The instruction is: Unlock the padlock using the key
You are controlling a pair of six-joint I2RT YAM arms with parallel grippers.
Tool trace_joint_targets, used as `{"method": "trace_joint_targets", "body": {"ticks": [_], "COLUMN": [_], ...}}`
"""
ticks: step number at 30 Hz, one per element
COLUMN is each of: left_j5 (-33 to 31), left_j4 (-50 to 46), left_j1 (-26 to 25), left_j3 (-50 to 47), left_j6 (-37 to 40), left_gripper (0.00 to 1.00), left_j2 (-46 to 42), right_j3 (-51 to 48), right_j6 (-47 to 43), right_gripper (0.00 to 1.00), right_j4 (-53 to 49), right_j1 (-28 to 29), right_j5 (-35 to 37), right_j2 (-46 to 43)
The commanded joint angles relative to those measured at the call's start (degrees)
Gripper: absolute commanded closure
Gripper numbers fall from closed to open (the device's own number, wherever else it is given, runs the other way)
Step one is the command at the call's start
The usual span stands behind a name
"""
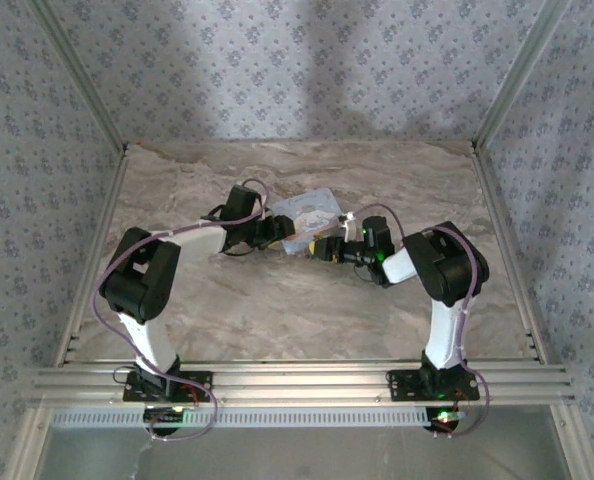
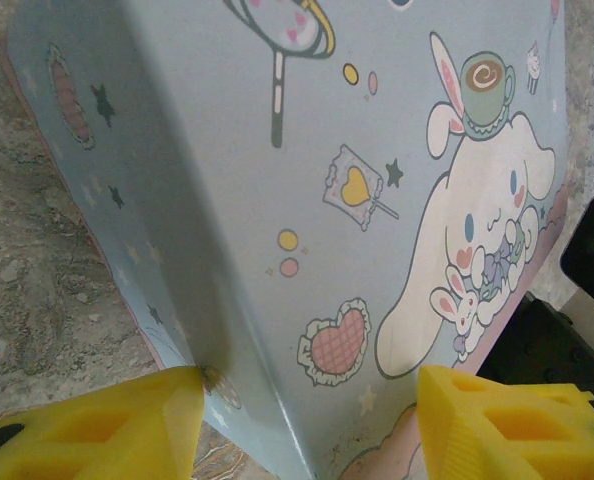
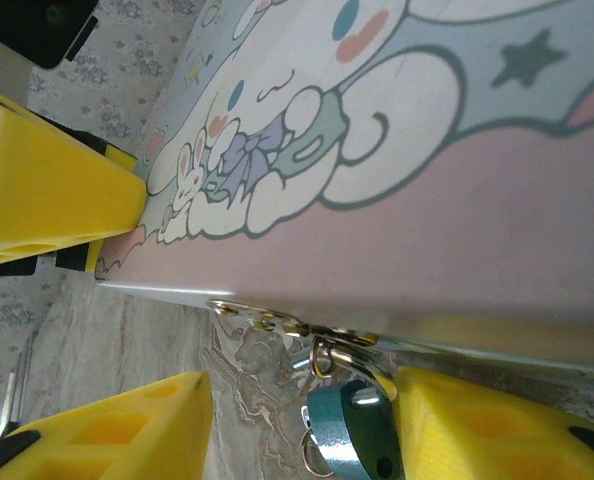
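Padlock (image 3: 355, 432) within right hand's (image 3: 302, 430) jaws, at box (image 3: 427, 200) edge

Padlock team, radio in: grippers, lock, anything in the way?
Left gripper straddling pastel-blue cartoon-dog box corner, grip unclear. Right gripper open around small dark-blue metal padlock hanging at box's latch. Nothing blocking.

Beside the right pincer's (image 3: 302, 390) finger (image 3: 477, 425), the padlock (image 3: 349, 432) is cut off at the picture's bottom; the box (image 3: 477, 200) above runs off too.
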Motion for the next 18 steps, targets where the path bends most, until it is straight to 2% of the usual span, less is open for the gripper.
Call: {"method": "trace_joint_targets", "body": {"ticks": [1, 18], "left_j5": [-2.17, -2.35], "left_j4": [-2.05, -1.86], "left_j1": [-0.29, -0.29], "left_j3": [-1.54, -1.98], "left_j6": [-0.40, -0.57], "left_gripper": [0.43, 0.43], "left_j2": [-1.04, -1.04], "right_j3": [0.71, 0.89], "right_j6": [0.38, 0.75], "right_gripper": [0.54, 0.88], "right_j4": [0.64, -1.32], "right_j1": [0.16, 0.01], "right_j5": [-0.92, 0.29], "right_j2": [1.24, 1.60]}}
